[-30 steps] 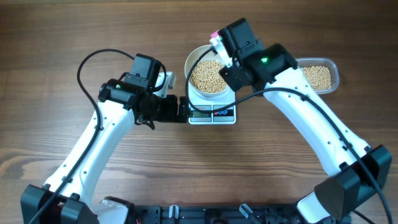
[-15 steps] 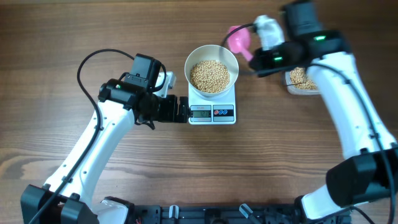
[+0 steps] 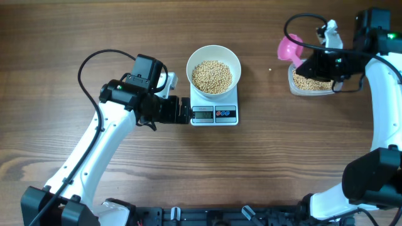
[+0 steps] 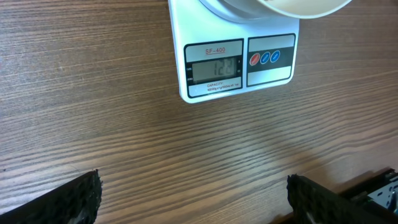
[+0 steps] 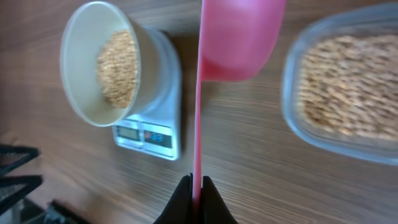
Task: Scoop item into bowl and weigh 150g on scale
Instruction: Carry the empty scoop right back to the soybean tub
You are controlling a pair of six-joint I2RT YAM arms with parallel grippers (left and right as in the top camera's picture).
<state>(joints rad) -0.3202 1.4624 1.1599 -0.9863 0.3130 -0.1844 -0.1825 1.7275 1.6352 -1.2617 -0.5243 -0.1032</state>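
On the wooden table [image 3: 125, 37] we see the left gripper [image 3: 184, 111] just left of the scale [image 3: 215, 114], its fingers spread wide. The white bowl [image 3: 214, 53] sits on the scale, with a clear tub [image 3: 292, 86] well apart to its right. Over the tub's left edge, the right gripper [image 5: 195, 190] pinches the handle of a pink scoop [image 5: 239, 37]. Soybeans [image 3: 212, 76] lie in both the bowl and the tub.

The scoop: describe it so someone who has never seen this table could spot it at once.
On the wooden table, look right of the scale and bowl to the clear tub of beans. By that tub's left end, the right gripper pinches the scoop by its thin handle. It is the only pink thing in view.
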